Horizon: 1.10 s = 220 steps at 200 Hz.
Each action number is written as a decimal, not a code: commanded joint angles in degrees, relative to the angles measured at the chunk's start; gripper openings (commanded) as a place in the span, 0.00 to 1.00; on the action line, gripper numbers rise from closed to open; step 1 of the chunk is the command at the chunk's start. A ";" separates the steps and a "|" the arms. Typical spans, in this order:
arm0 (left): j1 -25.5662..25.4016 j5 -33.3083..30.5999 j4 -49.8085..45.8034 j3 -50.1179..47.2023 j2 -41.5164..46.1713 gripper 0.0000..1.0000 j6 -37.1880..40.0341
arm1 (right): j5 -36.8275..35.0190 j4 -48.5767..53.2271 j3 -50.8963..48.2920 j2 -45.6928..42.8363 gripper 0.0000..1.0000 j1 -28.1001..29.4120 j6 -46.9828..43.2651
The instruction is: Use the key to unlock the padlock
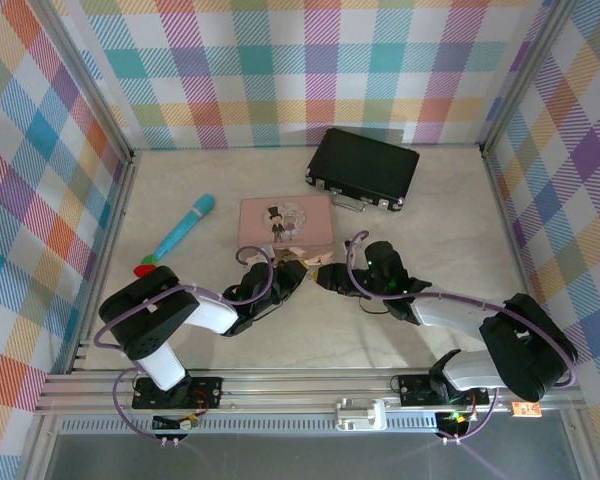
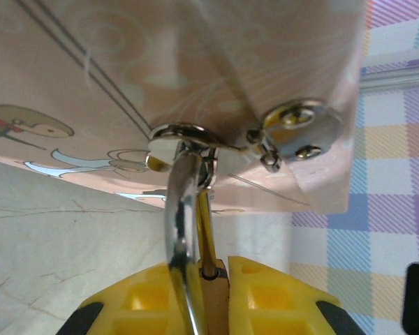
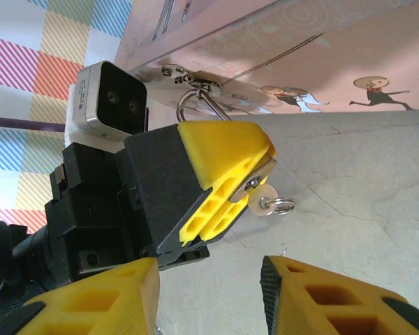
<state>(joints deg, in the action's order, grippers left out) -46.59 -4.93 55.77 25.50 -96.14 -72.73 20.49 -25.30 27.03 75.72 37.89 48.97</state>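
Note:
The small padlock (image 2: 218, 293) has a brass body, and my left gripper (image 2: 216, 269) is shut on it. Its silver shackle (image 2: 180, 223) runs up through the hasp ring on the front of the pink tin (image 1: 285, 225). In the right wrist view the key (image 3: 260, 200) sticks out of the padlock's bottom end, with its round head and a small split ring (image 3: 283, 206) hanging free. My right gripper (image 3: 209, 279) is open just below the key, apart from it, with nothing between its fingers. From above, the left gripper (image 1: 285, 278) and right gripper (image 1: 328, 277) face each other in front of the tin.
A black case (image 1: 362, 167) lies behind the tin at the back right. A blue pen-like stick (image 1: 185, 228) with a red and green end lies at the left. Plaid walls close in three sides of the pale tabletop (image 1: 450, 230).

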 commanded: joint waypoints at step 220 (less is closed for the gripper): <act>-0.26 1.20 17.00 -2.11 1.30 0.00 -2.94 | 1.56 -19.13 3.98 14.45 0.24 -0.01 9.71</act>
<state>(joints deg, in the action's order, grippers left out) -46.63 -4.49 66.22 23.70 -97.84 -75.48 20.71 -39.57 29.54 89.41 37.82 56.95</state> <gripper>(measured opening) 0.136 0.244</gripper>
